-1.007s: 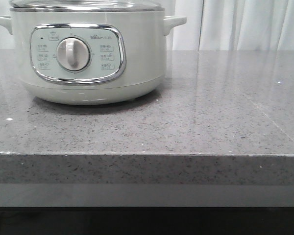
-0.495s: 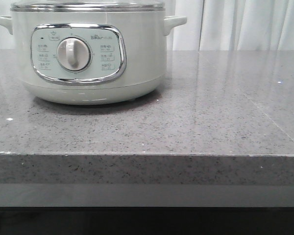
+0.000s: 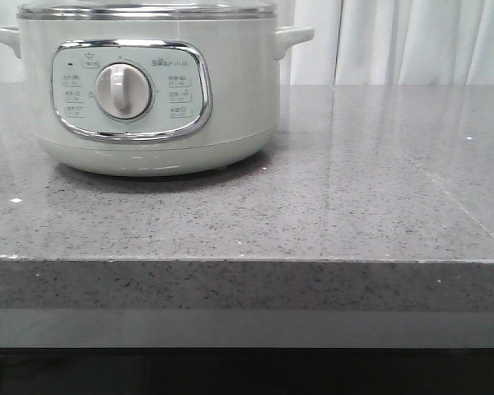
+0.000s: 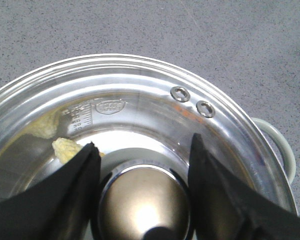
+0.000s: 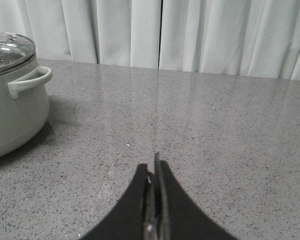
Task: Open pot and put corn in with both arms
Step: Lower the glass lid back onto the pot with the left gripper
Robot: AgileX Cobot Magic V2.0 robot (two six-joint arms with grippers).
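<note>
The pale grey-green pot [image 3: 148, 90] stands at the back left of the grey counter with its steel-rimmed glass lid [image 3: 148, 8] on. In the left wrist view I look straight down on the lid [image 4: 140, 105]. My left gripper [image 4: 143, 140] is shut on its chrome knob [image 4: 142, 200], one black finger against each side. Through the glass, yellow corn [image 4: 65, 147] shows inside the pot, partly behind a finger. My right gripper [image 5: 153, 162] is shut on nothing, low over bare counter to the right of the pot [image 5: 10, 115]. Neither gripper shows in the front view.
White curtains [image 5: 190, 30] hang behind the counter. The counter's front edge [image 3: 247, 262] runs across the front view. One of the pot's side handles [image 5: 32, 80] sticks out toward the right arm's side.
One second ago the lid sat slightly higher over the pot; it has come down onto the rim and has stayed still since. The pot has not moved.
</note>
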